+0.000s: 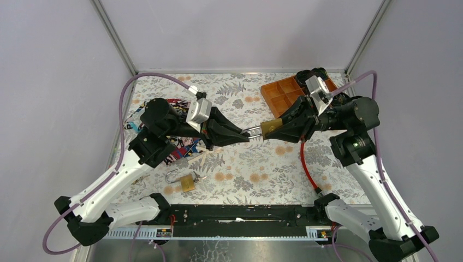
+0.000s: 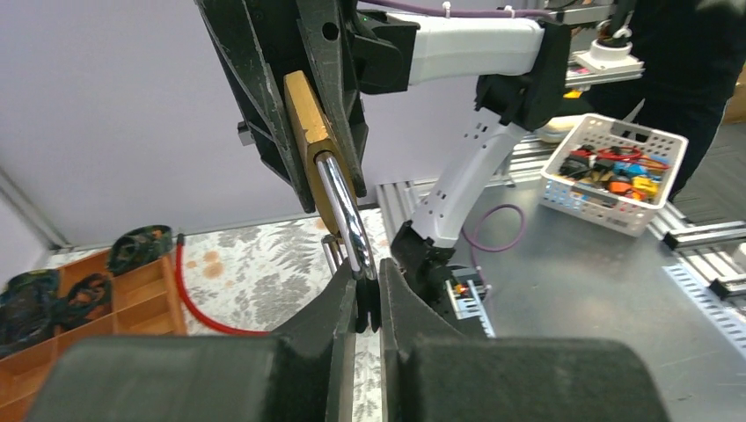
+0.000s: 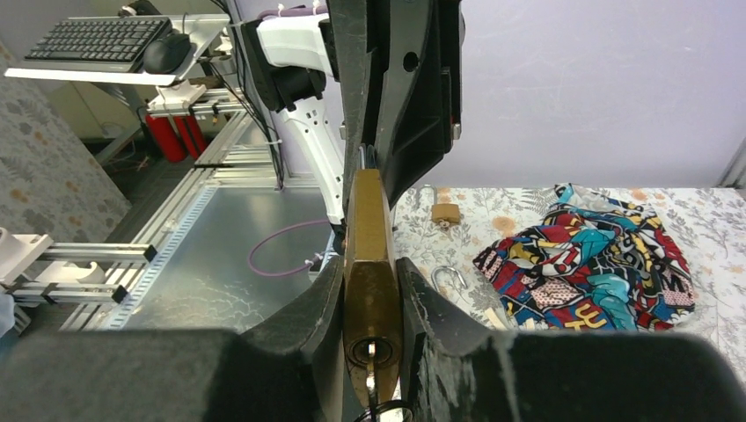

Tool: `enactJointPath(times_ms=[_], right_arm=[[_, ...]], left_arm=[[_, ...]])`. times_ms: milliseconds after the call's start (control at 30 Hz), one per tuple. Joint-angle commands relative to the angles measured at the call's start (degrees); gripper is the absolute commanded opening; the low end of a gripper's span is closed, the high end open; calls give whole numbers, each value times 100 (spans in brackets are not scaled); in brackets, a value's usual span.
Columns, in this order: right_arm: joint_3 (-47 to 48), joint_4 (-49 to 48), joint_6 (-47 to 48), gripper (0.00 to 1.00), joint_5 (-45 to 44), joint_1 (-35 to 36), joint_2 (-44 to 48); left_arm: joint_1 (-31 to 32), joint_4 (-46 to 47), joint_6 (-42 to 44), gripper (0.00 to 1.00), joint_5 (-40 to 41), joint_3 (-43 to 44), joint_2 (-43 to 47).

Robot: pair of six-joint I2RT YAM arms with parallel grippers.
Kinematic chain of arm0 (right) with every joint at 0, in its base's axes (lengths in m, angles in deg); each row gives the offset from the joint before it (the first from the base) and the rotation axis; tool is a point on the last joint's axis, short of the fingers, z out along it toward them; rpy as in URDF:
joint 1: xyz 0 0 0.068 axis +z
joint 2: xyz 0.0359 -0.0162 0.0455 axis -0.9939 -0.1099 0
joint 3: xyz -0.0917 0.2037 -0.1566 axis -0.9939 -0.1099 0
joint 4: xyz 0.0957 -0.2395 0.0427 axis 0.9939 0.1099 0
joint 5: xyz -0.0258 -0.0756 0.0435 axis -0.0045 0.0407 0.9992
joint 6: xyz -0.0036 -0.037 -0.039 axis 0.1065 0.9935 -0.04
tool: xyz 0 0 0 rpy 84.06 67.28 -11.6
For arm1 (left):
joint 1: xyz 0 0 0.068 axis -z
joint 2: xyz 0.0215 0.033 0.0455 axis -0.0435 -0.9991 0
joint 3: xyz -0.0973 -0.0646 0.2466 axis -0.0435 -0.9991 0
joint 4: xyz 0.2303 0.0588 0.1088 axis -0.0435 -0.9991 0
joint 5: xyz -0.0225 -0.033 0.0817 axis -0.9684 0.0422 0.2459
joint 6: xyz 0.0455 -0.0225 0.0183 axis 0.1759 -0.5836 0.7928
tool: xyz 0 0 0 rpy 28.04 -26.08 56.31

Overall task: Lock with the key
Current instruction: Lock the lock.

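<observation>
Pushing the shackle (image 2: pixel 343 211) home looks like the risky part. The padlock (image 1: pixel 271 127) hangs in the air over the middle of the table (image 1: pixel 327 164), held between both arms. The right gripper (image 3: pixel 369 303) is clamped on its brass body, and the left gripper (image 2: pixel 368 303) is pinched together on the thin polished steel loop. That loop could slide out of the fingertips, or a skewed push could miss the hole and twist the body in the right jaws. Either way the lock could drop. What seems to be the key (image 3: pixel 371 362) sits in the keyhole at the bottom of the right wrist view, only partly visible, and a jolt might shake it loose.

An orange compartment tray (image 1: pixel 278 93) sits at the table's far right corner. Its nearer cells look bare, while the farther ones hold dark patterned bundles I cannot identify. A white basket (image 2: pixel 598 207) off the table holds small coloured parts. A second padlock (image 1: pixel 187 183) lies toward the near edge.
</observation>
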Motion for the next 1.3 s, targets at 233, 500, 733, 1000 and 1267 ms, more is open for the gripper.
enactJointPath(times_ms=[233, 500, 733, 1000, 1267], right_arm=[[704, 1765, 1642, 0, -1554, 84, -108], [632, 1474, 1322, 0, -1680, 84, 57], [178, 925, 668, 0, -1955, 83, 133], [-136, 1207, 478, 0, -2250, 84, 196], [-322, 1134, 232, 0, -2544, 84, 82]], left_arm=[[241, 270, -908, 0, -988, 312, -365], [324, 979, -1302, 0, -840, 158, -547], [514, 1643, -977, 0, 27, -58, -741], [746, 1809, -477, 0, 577, 29, -1102], [1012, 1601, -468, 0, 770, 270, -1474]])
